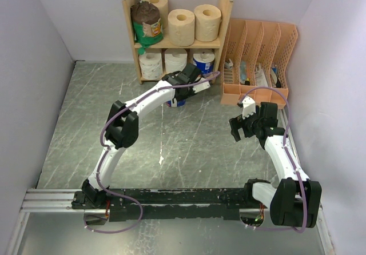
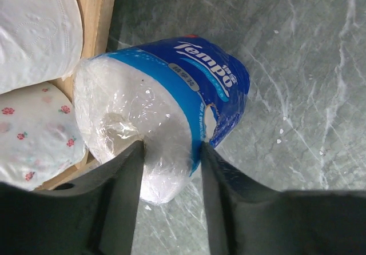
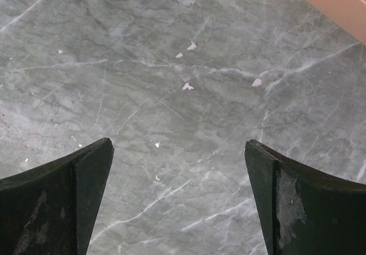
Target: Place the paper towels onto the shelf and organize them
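Left claw (image 2: pixel 171 149) straddles the blue-wrapped roll (image 2: pixel 171 89) on the desk (image 2: pixel 297 95), against the shelf (image 2: pixel 94 3) foot; held or loosened, cannot tell. Right claw (image 3: pixel 178 146) wide open, empty. Risk: slick wrap slips and the roll stays off the shelf.

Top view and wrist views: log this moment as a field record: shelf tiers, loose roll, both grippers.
upper tier of shelf: three tan rolls, one green-and-brown wrapped roll
lower tier: two white rolls, one blue-wrapped roll
loose roll: blue-wrapped, on the table at the shelf front
left gripper: straddles the loose roll; grip unclear
right gripper: open above the table, near the orange organizer
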Controlling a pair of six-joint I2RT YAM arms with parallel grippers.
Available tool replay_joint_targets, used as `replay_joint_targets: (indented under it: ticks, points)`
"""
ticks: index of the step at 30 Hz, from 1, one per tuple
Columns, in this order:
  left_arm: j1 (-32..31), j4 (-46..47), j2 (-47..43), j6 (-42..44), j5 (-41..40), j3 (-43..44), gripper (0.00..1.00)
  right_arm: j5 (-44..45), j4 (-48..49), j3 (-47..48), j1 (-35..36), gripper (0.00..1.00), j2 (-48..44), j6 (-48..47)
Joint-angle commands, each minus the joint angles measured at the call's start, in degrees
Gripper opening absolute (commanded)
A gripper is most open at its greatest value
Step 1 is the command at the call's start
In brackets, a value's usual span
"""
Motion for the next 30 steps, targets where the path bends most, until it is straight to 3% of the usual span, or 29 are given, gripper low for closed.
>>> replay_joint_targets:
  ticks: [1, 4, 7, 14, 21, 30]
  points:
    - [0.4, -0.3, 1.5, -0.2, 0.0, 0.7, 0.43, -0.8, -0.4, 0.3, -0.3, 1.0, 0.1, -0.6]
    - [0.4, -0.1, 1.8, 0.0, -0.5, 0.7, 0.21, -0.8, -0.4, 0.2, -0.3, 1.0, 0.1, -0.6]
    - [0.4, -0.1, 2.1, 0.1, -0.7, 0.7, 0.08, -0.8, -0.3, 0.1, -0.3, 1.0, 0.2, -0.7]
    - [0.2, 0.8, 1.2, 0.5, -0.2, -0.7, 0.07, -0.7, -0.3, 0.2, -0.3, 1.0, 0.1, -0.7]
    - [-1.4, 6.1, -3.2, 4.4, -7.5, -3.4, 0.07, -0.6, -0.3, 0.1, -0.3, 1.0, 0.1, -0.6]
    - [-1.6, 5.0, -3.9, 5.4, -8.9, 1.6, 0.07, -0.6, -0.4, 0.2, -0.3, 1.0, -0.2, -0.6]
